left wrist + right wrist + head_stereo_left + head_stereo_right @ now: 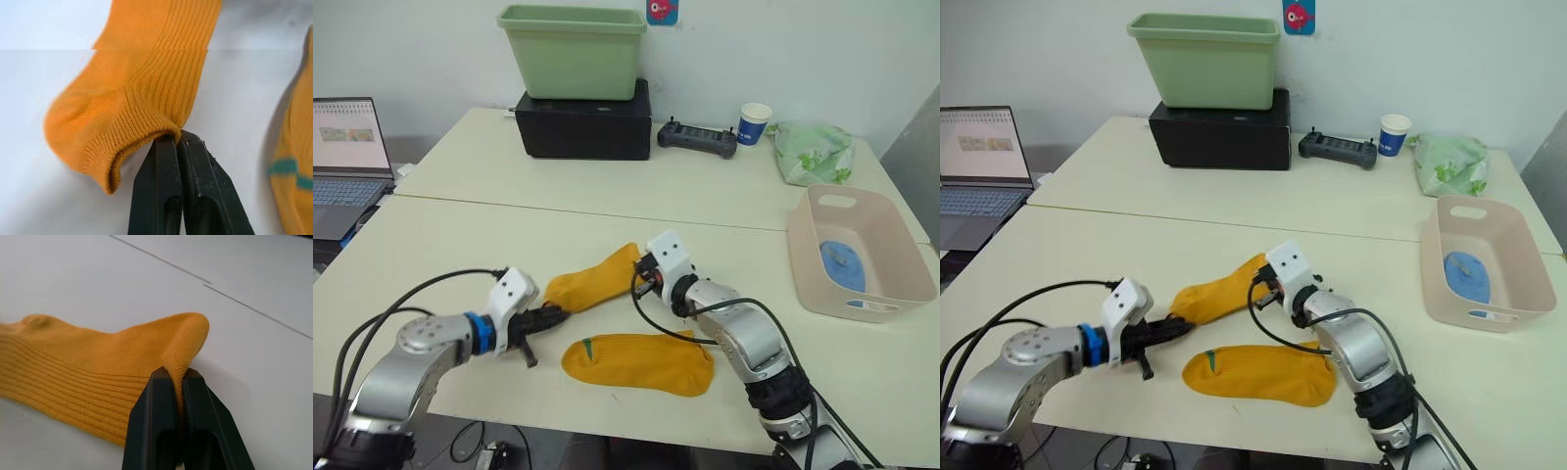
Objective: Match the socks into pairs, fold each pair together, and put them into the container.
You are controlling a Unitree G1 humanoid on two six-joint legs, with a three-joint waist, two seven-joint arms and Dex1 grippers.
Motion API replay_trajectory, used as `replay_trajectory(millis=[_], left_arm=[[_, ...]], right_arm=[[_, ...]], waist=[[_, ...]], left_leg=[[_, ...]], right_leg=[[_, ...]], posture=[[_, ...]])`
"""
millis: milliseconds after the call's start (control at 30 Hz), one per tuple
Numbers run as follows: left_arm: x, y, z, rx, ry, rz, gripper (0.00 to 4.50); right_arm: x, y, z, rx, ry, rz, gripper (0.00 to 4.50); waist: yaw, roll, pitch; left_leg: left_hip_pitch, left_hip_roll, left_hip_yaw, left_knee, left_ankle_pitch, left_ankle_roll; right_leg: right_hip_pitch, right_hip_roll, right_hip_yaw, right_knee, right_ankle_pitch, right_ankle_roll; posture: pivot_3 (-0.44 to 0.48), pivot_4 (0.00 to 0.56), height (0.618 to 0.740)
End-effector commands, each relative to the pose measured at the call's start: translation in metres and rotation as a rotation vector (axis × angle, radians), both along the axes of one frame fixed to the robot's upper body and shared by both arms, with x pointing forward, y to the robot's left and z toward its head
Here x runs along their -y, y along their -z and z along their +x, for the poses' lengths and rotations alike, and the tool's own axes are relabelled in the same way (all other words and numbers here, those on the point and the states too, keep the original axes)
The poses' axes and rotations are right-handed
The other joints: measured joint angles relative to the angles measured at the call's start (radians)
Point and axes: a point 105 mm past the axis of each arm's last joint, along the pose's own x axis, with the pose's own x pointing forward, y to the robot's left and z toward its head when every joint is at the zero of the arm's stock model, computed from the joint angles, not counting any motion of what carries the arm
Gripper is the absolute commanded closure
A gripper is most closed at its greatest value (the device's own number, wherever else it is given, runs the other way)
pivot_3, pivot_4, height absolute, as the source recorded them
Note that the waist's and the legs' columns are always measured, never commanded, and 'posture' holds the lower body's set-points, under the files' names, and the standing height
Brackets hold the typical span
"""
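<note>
A tall light green plastic tub (573,51) is set on a black rectangular box (584,125). Beside the box a black handheld controller (696,138), a blue-and-white paper cup (755,123) and a green-patterned cloth bundle (814,153) are lined up. An open grey laptop (347,157) is seen at the left edge.

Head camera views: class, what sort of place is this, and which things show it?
Probably an office or lab workroom, not a home: pale work tables pushed together, an open grey laptop, and a black handheld controller beside a blue-and-white paper cup.
</note>
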Motion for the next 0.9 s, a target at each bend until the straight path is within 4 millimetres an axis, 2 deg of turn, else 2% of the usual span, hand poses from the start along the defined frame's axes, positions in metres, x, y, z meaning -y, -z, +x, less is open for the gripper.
replay_trajectory(millis=[33, 133, 300, 433, 633, 700, 800, 900], left_arm=[[0.017, 0.001, 0.008, -0.002, 0.047, -0.005, 4.50], [0.038, 0.007, 0.008, -0.052, 0.110, 0.016, 4.50], [0.065, 0.007, 0.010, -0.090, 0.129, -0.001, 4.50], [0.086, 0.003, 0.011, -0.084, 0.136, -0.008, 4.50], [0.120, 0.006, 0.015, -0.075, 0.112, -0.042, 4.50], [0.119, 0.005, 0.019, -0.080, 0.079, -0.057, 4.50], [0.115, 0.002, 0.021, -0.076, 0.056, -0.057, 3.81], [0.113, -0.005, 0.018, -0.055, 0.046, -0.077, 2.88]], right_arm=[[0.019, -0.012, 0.004, 0.049, 0.036, -0.018, 4.48], [0.035, -0.006, 0.012, 0.035, 0.082, -0.061, 4.48], [0.032, 0.000, 0.028, 0.029, 0.109, -0.082, 4.48], [0.022, 0.003, 0.042, 0.038, 0.078, -0.124, 4.48], [-0.007, -0.004, 0.069, 0.088, -0.010, -0.170, 4.48], [-0.010, -0.010, 0.074, 0.110, -0.016, -0.162, 3.95], [-0.010, -0.018, 0.076, 0.145, -0.033, -0.150, 3.03], [-0.007, -0.025, 0.073, 0.174, -0.040, -0.136, 1.96]], waist=[[-0.003, 0.000, 0.000], [-0.003, 0.000, 0.000], [-0.010, 0.000, 0.000], [-0.007, 0.000, 0.000], [-0.006, 0.000, 0.000], [-0.006, 0.000, 0.000], [-0.004, 0.000, 0.000], [-0.004, 0.000, 0.000]], left_leg=[[0.000, 0.000, 0.000, 0.000, 0.000, 0.000], [0.000, 0.000, -0.001, 0.000, 0.000, 0.000], [0.000, 0.001, -0.001, 0.000, 0.000, 0.000], [0.000, 0.000, -0.001, 0.000, 0.000, 0.000], [0.000, 0.000, 0.000, 0.001, 0.001, -0.001], [0.000, 0.000, 0.000, 0.001, 0.001, -0.001], [0.000, 0.001, -0.001, 0.001, 0.002, -0.004], [0.000, 0.000, -0.001, 0.001, 0.003, -0.004]], right_leg=[[0.000, 0.000, 0.000, 0.000, 0.000, 0.000], [0.000, 0.001, -0.001, 0.001, 0.000, 0.000], [-0.001, 0.002, 0.001, 0.001, 0.000, 0.000], [-0.001, 0.001, 0.001, 0.002, 0.000, 0.000], [0.000, 0.001, 0.001, 0.002, 0.000, 0.000], [-0.001, 0.001, 0.001, 0.002, 0.000, 0.000], [-0.001, 0.001, 0.000, 0.002, 0.000, 0.000], [-0.001, 0.000, 0.001, 0.001, 0.000, 0.000]], posture=[[0.000, 0.150, 0.696], [0.000, 0.150, 0.696], [0.000, 0.150, 0.696], [0.000, 0.150, 0.696], [0.000, 0.150, 0.696], [0.000, 0.150, 0.696], [0.000, 0.150, 0.696], [0.000, 0.150, 0.696]])
